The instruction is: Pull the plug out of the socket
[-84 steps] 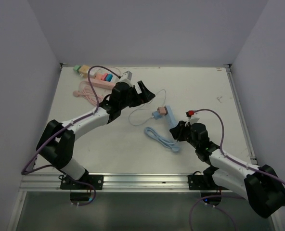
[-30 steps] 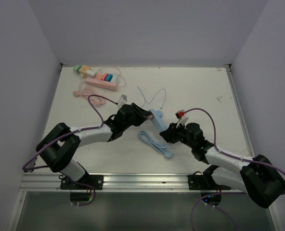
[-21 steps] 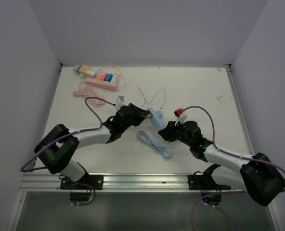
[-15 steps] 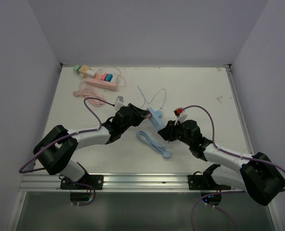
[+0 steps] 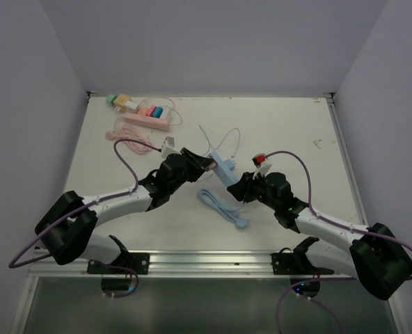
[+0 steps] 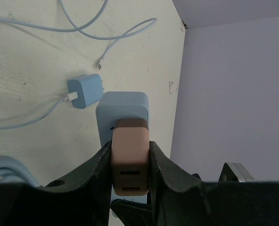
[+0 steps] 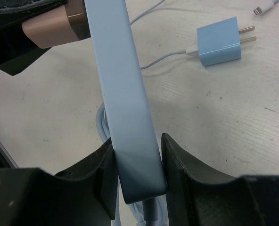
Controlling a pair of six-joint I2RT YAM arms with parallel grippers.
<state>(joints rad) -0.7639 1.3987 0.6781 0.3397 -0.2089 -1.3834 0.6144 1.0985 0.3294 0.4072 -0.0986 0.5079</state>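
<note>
Left gripper [image 6: 130, 151] clamping plug [image 6: 130, 139], right gripper [image 7: 137, 143] clamping power strip [image 7: 118, 70]; plug sticking out toward left gripper, square to power strip's length.

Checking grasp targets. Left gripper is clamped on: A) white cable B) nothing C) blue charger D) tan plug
D: in the left wrist view the left gripper pinches the tan plug from both sides, on the blue strip.
</note>
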